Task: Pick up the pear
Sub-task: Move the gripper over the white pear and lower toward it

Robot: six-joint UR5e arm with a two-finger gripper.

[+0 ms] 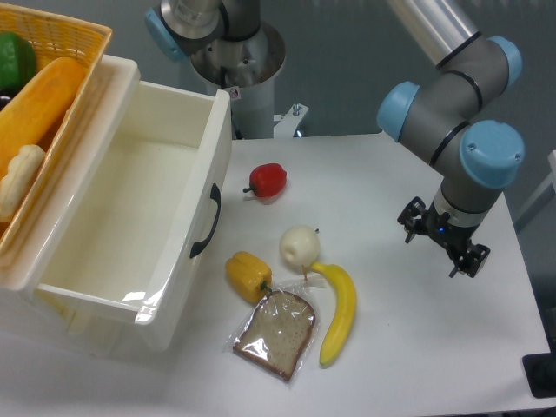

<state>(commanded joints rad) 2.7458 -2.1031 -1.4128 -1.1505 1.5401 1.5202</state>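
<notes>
1. Nearest the camera, one slice of bread in clear wrap [275, 334] lies flat on the white table [434, 365], just beside one long yellow banana [338, 313] that curves along its right side
2. One yellow bell pepper [248, 274] sits at the bread's upper left corner, close to the front wall of one open white bin [130, 200] with a dark handle
3. One pear [300, 247], pale and round with a thin dark stem, rests on the table between the yellow pepper and the banana's upper end, touching or almost touching the banana
4. The gripper [440, 247] hangs above the right side of the table, well apart from the pear, which lies to the left of the fingers at about the same depth; the fingers hold nothing, and they are spread wide open
5. One red bell pepper [268, 180] lies farther back, beyond the pear
6. At far left, one woven yellow basket [61, 39] of other produce rests on the bin's edge
</notes>
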